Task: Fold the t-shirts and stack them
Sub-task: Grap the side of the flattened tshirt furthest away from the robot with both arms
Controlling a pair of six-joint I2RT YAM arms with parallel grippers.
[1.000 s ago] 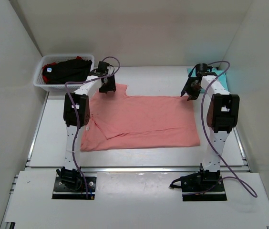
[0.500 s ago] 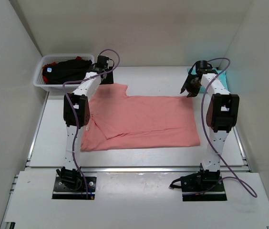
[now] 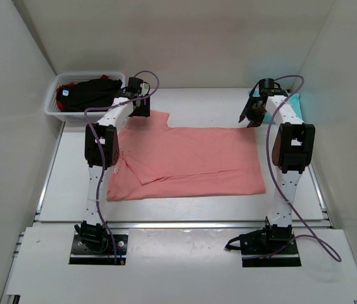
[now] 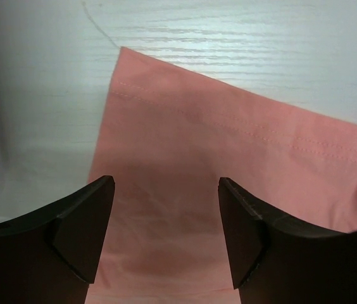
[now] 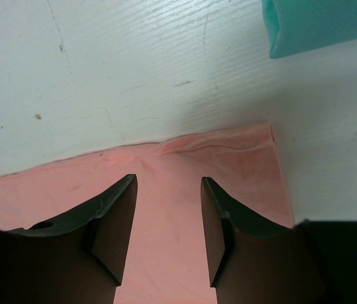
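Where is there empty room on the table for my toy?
Bare white table lies at the back, between the white plastic mesh basket and the teal cloth shirt, and along the left of the big salmon-pink t-shirt. The middle is covered; the basket is full of dark clothes.

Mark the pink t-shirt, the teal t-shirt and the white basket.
pink t-shirt (image 3: 191,161): top view, mid-body.
teal t-shirt (image 5: 324,22): right wrist view, middle of visible part.
white basket (image 3: 68,116): top view, front wall.
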